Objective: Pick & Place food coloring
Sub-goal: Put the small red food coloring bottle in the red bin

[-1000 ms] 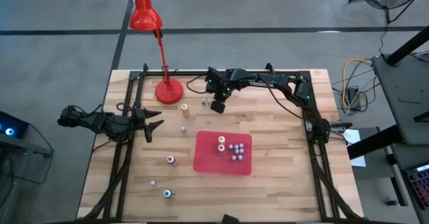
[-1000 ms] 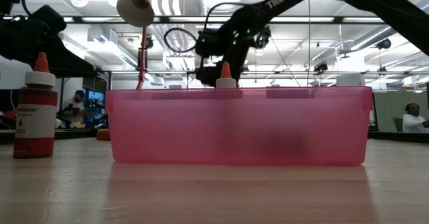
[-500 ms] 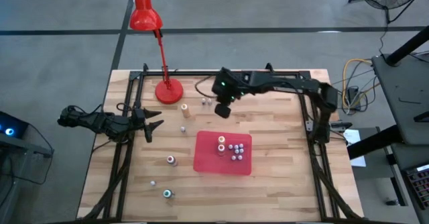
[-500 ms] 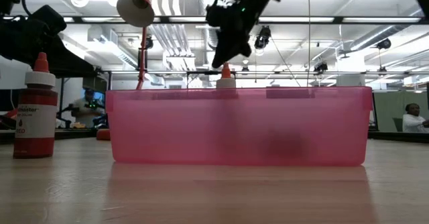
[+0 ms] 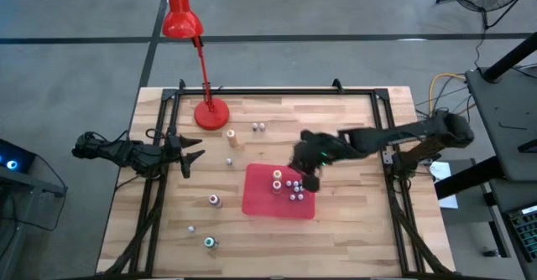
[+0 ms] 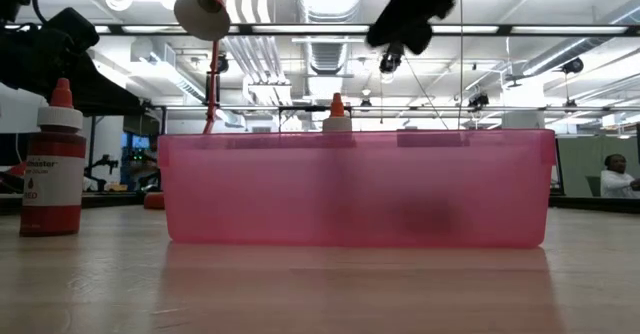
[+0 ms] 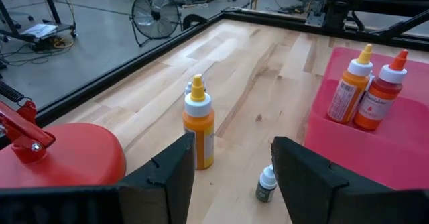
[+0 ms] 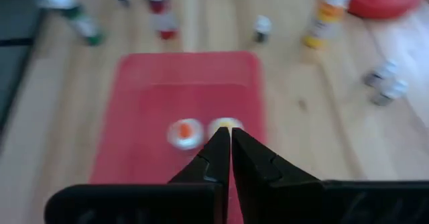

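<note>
The food coloring bottles are spread out. Several stand in the red tray (image 5: 260,198): two taller ones (image 7: 348,93) and small white-capped ones (image 5: 294,184). Others stand on the table: an orange bottle (image 5: 232,135), two tiny ones (image 5: 259,127), a red-topped one (image 5: 214,199) and a green-topped one (image 5: 210,242). My right gripper (image 5: 309,179) hangs shut above the tray's right part, tilted down, with nothing visible between its fingers (image 8: 230,150). My left gripper (image 5: 195,156) rests open at the table's left side, pointing at the orange bottle (image 7: 199,133).
A red desk lamp stands with its base (image 5: 211,113) at the far left of the table. A black frame (image 5: 277,91) runs along the table's edges. A tiny bottle (image 7: 267,184) stands just ahead of my left gripper. Bare wood lies right of the tray.
My right gripper has swung from beside the two tiny bottles at the far side toward the near and right, rising, and now hangs over the tray's right part. It has tipped more level and stayed shut. The two tiny bottles stand where they were.
</note>
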Action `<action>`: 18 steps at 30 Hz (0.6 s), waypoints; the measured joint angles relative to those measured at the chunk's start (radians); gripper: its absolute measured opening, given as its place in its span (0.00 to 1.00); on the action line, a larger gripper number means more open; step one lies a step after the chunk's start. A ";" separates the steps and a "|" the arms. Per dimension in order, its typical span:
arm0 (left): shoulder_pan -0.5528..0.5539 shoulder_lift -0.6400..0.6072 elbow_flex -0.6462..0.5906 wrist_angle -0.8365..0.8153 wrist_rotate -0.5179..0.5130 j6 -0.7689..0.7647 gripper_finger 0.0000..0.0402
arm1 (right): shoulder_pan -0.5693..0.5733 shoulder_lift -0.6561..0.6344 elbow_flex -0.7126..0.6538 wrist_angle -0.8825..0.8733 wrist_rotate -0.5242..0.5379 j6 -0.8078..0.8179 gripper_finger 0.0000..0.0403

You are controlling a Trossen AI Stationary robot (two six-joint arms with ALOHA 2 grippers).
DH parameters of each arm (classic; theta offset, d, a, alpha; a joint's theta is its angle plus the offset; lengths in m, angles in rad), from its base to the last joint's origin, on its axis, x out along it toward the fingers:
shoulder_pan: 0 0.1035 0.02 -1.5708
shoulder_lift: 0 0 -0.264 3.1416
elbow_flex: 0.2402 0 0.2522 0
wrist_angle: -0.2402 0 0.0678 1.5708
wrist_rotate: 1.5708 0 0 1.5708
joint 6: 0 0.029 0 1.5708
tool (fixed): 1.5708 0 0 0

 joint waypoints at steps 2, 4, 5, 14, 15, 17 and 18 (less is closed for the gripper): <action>0.000 0.000 0.000 0.000 0.000 0.000 0.42 | 0.051 -0.061 -0.076 0.081 0.000 0.000 0.02; 0.000 0.000 0.000 0.000 0.000 0.000 0.42 | 0.093 -0.118 -0.152 0.163 0.000 -0.005 0.02; 0.000 0.000 0.000 0.000 0.000 0.000 0.42 | 0.113 -0.147 -0.188 0.198 -0.002 -0.008 0.02; 0.000 0.000 0.000 0.000 0.000 0.000 0.42 | 0.159 -0.361 -0.446 0.363 0.015 -0.068 0.02; 0.000 0.001 0.000 0.000 0.000 0.000 0.42 | 0.154 -0.387 -0.482 0.397 0.026 -0.054 0.02; 0.000 0.002 0.000 0.000 0.000 0.000 0.42 | 0.142 -0.443 -0.555 0.478 0.044 -0.022 0.02; 0.000 0.002 0.000 0.000 0.000 0.000 0.42 | 0.136 -0.469 -0.589 0.518 0.057 -0.007 0.02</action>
